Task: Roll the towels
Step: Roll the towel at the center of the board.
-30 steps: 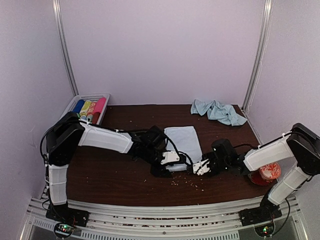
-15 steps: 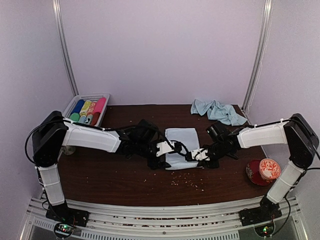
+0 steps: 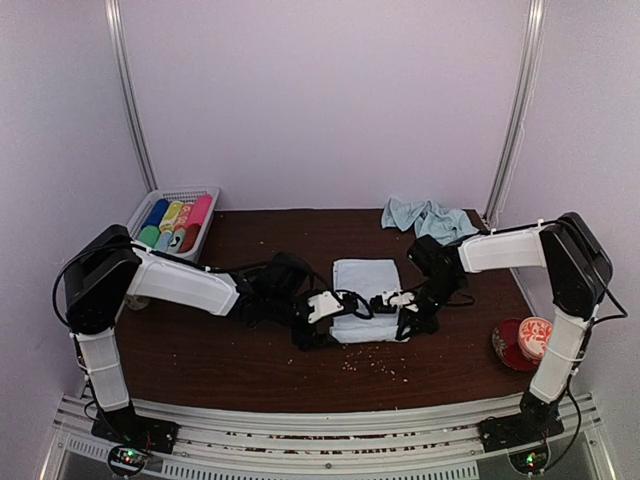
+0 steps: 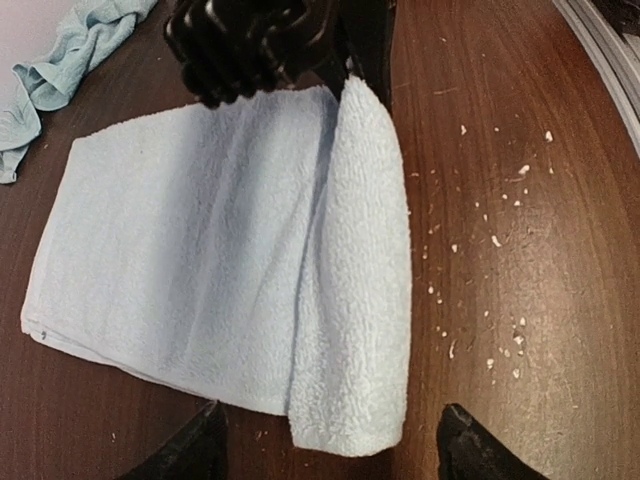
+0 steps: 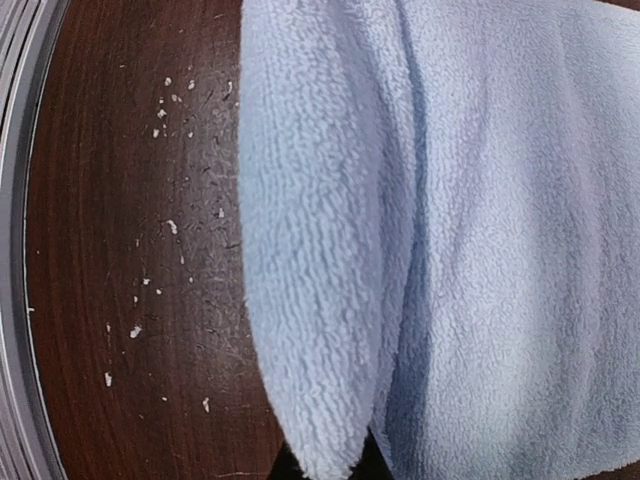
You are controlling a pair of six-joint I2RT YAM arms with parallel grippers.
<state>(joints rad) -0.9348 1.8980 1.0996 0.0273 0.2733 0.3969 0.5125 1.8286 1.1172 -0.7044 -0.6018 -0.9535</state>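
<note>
The right tool [image 4: 340, 65] is closed on the near short edge of a flat pale light-blue terry-cloth towel [image 4: 180, 250], pinching the turned-over fabric at its own end of the fold. From that pinch a thick flap of cloth runs straight toward the left tool [image 4: 335, 445], doubled back over the flat part of the towel like the first turn of a roll. The left tool stands at the opposite end of the flap with its two black fingers [image 4: 205, 445] spread wide, one on each side of the flap's end. Neither finger presses it, and the tool grips nothing. In the right wrist view the lifted fold narrows down to that tool's fingertips at the bottom edge, with the flat cloth beside it.

Under both tools is a dark brown wooden tabletop [image 3: 220, 350], and the towel lies on it between them. On the side of the fold away from the flat cloth, small white crumbs [image 4: 490, 240] are scattered over the wood. Behind the right tool and well apart from it, a second pale light-blue towel [image 3: 435, 222] lies crumpled in a heap. Far behind the left tool, at the corner on its outer side, a white plastic basket [image 3: 185, 192] holds bright cloth rolls [image 3: 175, 222] in blue, yellow, pink, green and red. On the right tool's outer side, near the tabletop's edge, sits a round red dish [image 3: 528, 340].
</note>
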